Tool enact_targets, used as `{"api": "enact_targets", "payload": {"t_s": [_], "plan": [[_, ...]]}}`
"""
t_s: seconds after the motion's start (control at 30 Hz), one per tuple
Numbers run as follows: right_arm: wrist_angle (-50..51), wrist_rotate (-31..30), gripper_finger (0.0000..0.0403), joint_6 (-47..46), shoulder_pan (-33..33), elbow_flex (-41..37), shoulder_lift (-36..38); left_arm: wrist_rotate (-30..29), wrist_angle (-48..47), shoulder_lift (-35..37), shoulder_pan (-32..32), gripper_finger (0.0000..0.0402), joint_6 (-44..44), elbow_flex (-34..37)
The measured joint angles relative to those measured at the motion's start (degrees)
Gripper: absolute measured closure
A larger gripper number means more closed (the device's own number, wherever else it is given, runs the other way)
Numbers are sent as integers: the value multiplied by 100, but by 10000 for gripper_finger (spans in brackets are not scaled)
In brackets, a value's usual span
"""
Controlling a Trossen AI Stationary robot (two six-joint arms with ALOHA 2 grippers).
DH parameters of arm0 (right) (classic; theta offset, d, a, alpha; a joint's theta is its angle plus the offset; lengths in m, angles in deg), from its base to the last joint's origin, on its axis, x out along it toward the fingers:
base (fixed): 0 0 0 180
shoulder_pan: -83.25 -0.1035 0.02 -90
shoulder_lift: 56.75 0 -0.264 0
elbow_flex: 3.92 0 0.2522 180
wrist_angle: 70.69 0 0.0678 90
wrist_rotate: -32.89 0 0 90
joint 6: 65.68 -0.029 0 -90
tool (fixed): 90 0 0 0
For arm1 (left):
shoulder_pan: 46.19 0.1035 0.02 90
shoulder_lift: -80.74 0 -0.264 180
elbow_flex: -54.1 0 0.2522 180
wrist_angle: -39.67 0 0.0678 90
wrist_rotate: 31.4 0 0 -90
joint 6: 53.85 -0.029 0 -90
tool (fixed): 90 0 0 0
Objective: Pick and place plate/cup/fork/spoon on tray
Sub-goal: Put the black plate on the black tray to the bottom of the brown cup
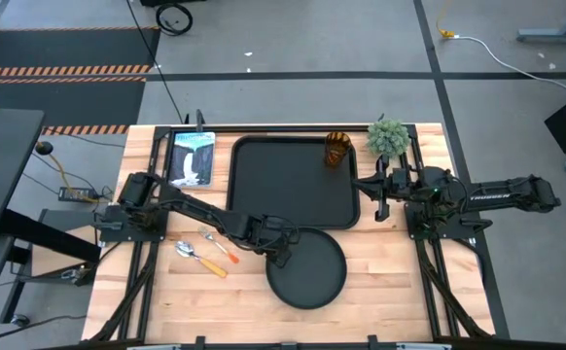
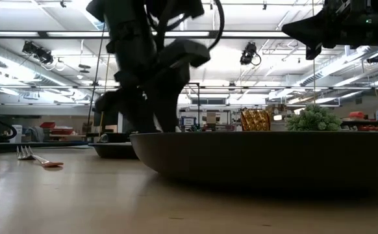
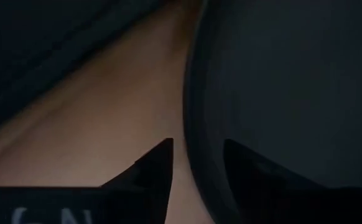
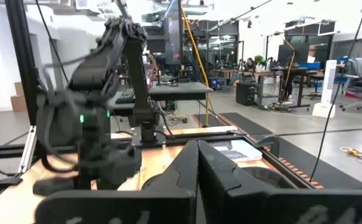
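Note:
The round black plate point(image 1: 307, 267) lies flat on the table, near of the black tray point(image 1: 264, 185). My left gripper point(image 1: 283, 250) is open at the plate's left rim: in the left wrist view one finger point(image 3: 159, 158) stands outside the rim point(image 3: 199, 124) over the wood and the other point(image 3: 243, 158) inside the plate. The amber cup point(image 1: 337, 149) stands in the tray's far right corner. The fork point(image 1: 221, 247) and the spoon point(image 1: 197, 259) lie on the table left of the plate. My right gripper point(image 1: 380, 202) is shut and empty, right of the tray.
A small green plant point(image 1: 388, 136) stands at the far right by the tray's corner. A picture card point(image 1: 193, 157) lies left of the tray. The low view shows the plate point(image 2: 267, 156) close up, with the fork point(image 2: 33, 156) to its left.

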Motion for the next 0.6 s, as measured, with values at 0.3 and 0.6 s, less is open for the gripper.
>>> {"api": "enact_targets", "payload": {"t_s": [0.3,0.6], "plan": [[-40,40,392,-43,-3,0,-2,75,176,-97,17,347,-17,1],[-44,96,392,-61,-3,0,-2,146,173,-88,46,385,110,-3]]}}
